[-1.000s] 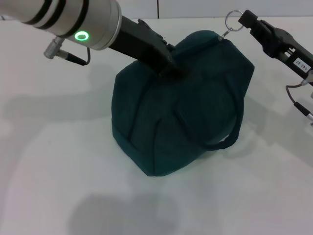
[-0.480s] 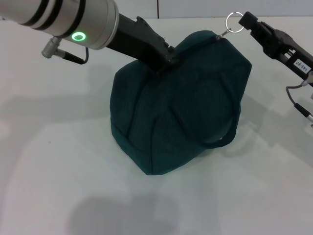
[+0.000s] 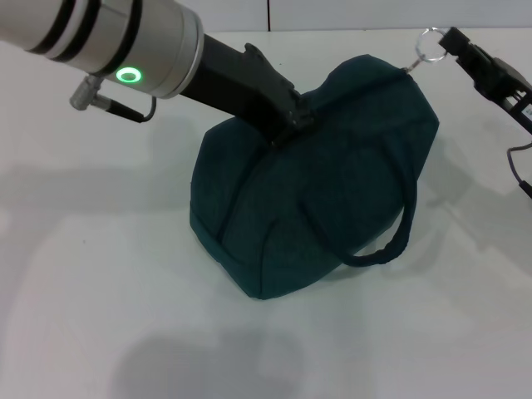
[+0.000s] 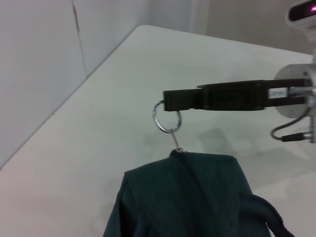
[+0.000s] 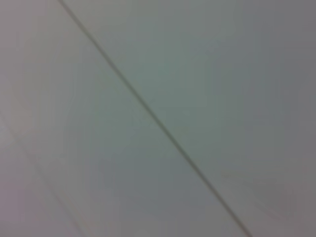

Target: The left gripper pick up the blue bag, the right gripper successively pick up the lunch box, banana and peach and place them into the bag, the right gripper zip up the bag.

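- The bag (image 3: 316, 183) sits mid-frame in the head view on the white table (image 3: 100, 316), zipped, one handle (image 3: 384, 241) hanging at its lower right.
- The left gripper (image 3: 287, 116) pinches the bag's top at upper centre.
- The right gripper (image 3: 453, 41), upper right, is clamped on the zip ring (image 3: 431, 46).

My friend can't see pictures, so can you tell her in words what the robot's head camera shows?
A dark teal bag sits zipped up on a white table. The right gripper pinches the ring zip pull at the bag's far end, while the left gripper holds the bag's top. One loop handle hangs down the side.
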Tool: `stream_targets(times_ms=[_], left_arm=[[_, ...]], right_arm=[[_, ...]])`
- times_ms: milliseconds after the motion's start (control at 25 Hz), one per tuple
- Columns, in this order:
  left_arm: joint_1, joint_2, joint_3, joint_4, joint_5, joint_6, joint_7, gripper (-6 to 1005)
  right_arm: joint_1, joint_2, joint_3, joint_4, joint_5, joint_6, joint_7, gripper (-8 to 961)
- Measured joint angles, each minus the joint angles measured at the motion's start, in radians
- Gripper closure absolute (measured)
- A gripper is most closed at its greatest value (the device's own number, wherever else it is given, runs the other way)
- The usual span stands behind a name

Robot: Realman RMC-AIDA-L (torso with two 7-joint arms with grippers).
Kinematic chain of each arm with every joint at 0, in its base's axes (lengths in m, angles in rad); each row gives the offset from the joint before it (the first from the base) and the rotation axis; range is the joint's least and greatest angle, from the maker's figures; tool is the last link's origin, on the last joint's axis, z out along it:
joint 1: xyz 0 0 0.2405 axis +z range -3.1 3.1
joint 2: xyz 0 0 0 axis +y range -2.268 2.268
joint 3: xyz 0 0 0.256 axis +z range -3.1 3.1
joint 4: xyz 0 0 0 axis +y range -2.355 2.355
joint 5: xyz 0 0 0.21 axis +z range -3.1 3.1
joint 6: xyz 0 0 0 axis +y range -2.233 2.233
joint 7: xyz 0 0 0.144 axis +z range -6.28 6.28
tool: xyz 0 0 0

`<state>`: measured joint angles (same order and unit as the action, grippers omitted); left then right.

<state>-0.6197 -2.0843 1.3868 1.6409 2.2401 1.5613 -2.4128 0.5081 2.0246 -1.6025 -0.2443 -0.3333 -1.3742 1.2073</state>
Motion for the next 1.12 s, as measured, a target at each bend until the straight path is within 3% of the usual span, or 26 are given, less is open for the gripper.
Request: stream_targets(times_ms=[440,840,1120], left_arm=[[0.014,-0.002,-0.055,0.000,-0.053,0.002,0.039,932],[0.033,-0.003,-0.065,-0.010,-0.060,-0.036,0.050,933],[0.049,-0.003,-0.066,-0.032,-0.060,-0.105,0.059,934]], right_arm=[[0.012,-0.002,-0.020,0.022,-0.002,0.226,-0.001,947],[0.010,-0.002,-0.020,0.021,-0.004,0.224,-0.001,946],[-0.045,-0.005,0.058,0.022,0.006,0.130,-0.008,846]])
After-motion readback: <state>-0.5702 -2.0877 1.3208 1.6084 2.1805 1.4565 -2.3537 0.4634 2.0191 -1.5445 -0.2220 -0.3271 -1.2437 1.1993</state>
